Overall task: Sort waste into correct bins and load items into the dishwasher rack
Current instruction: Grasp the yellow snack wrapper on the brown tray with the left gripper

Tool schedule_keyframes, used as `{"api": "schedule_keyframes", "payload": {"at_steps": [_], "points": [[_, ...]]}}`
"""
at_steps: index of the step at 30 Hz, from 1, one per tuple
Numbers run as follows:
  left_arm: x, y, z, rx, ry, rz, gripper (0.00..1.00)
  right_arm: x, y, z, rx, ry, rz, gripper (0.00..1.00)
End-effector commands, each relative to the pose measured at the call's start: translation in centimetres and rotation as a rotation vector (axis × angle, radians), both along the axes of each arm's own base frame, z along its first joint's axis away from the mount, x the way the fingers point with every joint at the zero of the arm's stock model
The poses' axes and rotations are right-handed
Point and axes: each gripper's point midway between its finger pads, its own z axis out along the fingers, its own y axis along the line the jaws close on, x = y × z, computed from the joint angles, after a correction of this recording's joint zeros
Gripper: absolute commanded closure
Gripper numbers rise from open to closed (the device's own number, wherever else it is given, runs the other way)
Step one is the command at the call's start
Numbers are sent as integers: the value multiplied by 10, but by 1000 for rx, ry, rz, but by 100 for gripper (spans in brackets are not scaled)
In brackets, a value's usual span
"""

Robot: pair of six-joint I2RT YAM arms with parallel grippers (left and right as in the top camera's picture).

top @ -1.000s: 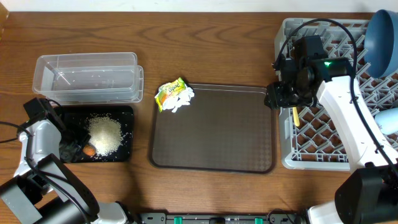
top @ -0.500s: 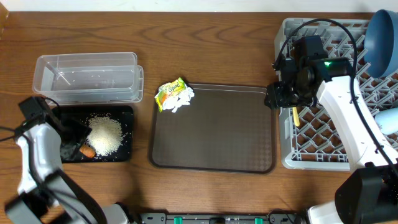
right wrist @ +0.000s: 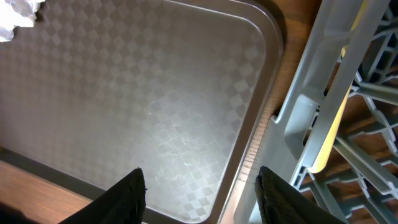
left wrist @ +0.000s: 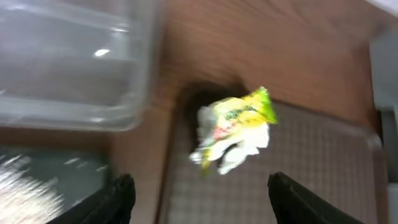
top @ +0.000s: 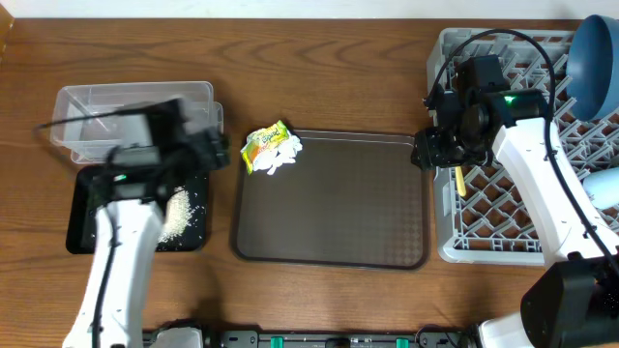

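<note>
Though blurred, centred ahead of wide-spread left gripper (left wrist: 200,182), toward tabletop's (top: 338,58) far edge: snack wrapper (left wrist: 239,118); right gripper (right wrist: 201,175) likewise wide, spoon (right wrist: 333,124) beside it.

Table (top: 319,58) bears tub (top: 79,94), black tray (top: 82,208), brown tray (top: 329,208), rack (top: 448,242).

At the upper left of the frame sits the tub (top: 133,121), with the shallow tray (top: 82,208) just below it, rice bits (top: 184,208) lying in it. The serving tray (top: 334,198) fills the middle of the desk (top: 319,58); the wrapper (top: 261,145) and crumpled paper (top: 283,155) rest together on its upper-left corner. The rack (top: 484,237) stands at the right, the spoon (top: 460,182) at its left edge and the large bowl (top: 592,68) in its upper-right corner.
</note>
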Motion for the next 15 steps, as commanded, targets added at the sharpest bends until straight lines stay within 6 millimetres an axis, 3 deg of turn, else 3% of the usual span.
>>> {"api": "schedule_keyframes", "payload": {"at_steps": [1, 5, 9, 15], "points": [[9, -19, -15, 77, 19, -64, 29, -2, 4, -4, -8, 8, 31, 44], [12, -37, -47, 91, 89, -113, 29, -2, 4, -4, -8, 8, 31, 44], [12, -26, -82, 163, 182, -79, 29, -2, 4, -4, -8, 8, 30, 44], [13, -37, -108, 117, 237, -118, 31, -2, 4, -4, -8, 8, 30, 44]]}}
